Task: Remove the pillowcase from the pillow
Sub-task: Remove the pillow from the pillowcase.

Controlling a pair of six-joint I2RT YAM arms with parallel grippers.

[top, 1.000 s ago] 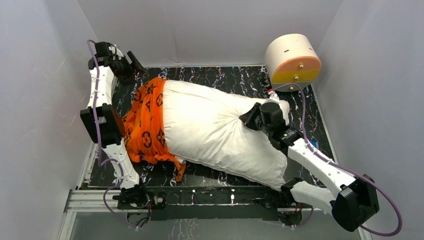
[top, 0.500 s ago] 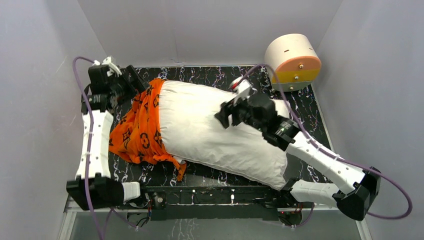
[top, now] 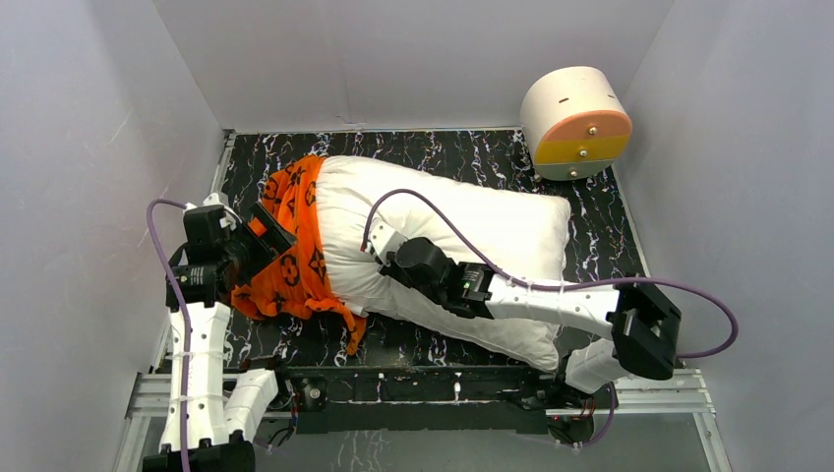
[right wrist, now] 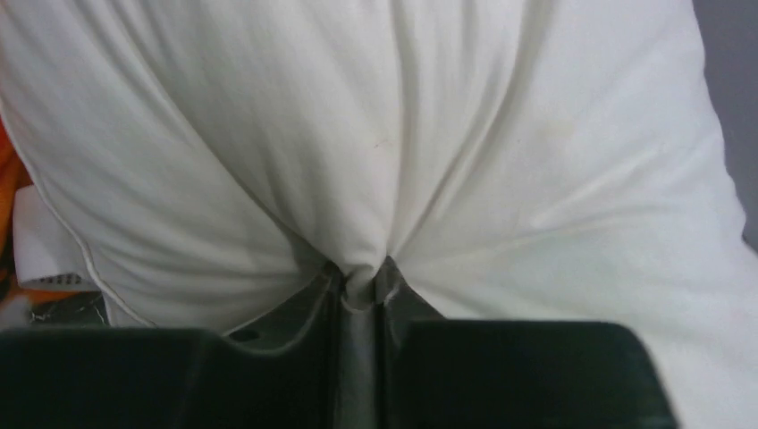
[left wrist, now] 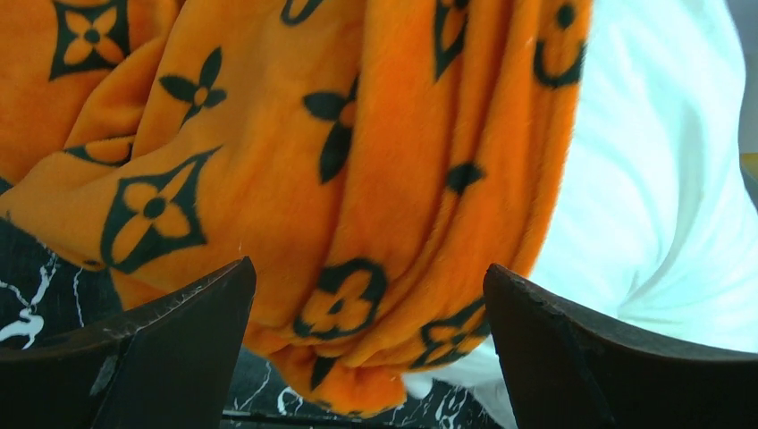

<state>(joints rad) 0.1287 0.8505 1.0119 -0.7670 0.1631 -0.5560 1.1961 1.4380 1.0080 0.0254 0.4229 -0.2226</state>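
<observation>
Both arms have swung nearer since half a second ago. Right gripper (right wrist: 361,275) now sits at the left-centre of the pillow (top: 462,221), jaws closed on a pinch of its white fabric. Left gripper (left wrist: 366,273) is spread wide beside the pillowcase (top: 295,265), holding nothing. Pillowcase is bunched over the pillow's left end only (rest bare). Drawer box (top: 575,123) stands far right, contents unseen.

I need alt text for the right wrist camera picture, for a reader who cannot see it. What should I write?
The right gripper is shut on a pinch of the white pillow, and creases in the cloth fan out from that pinch. At the left edge are a small white tag and a sliver of the orange pillowcase.
</observation>
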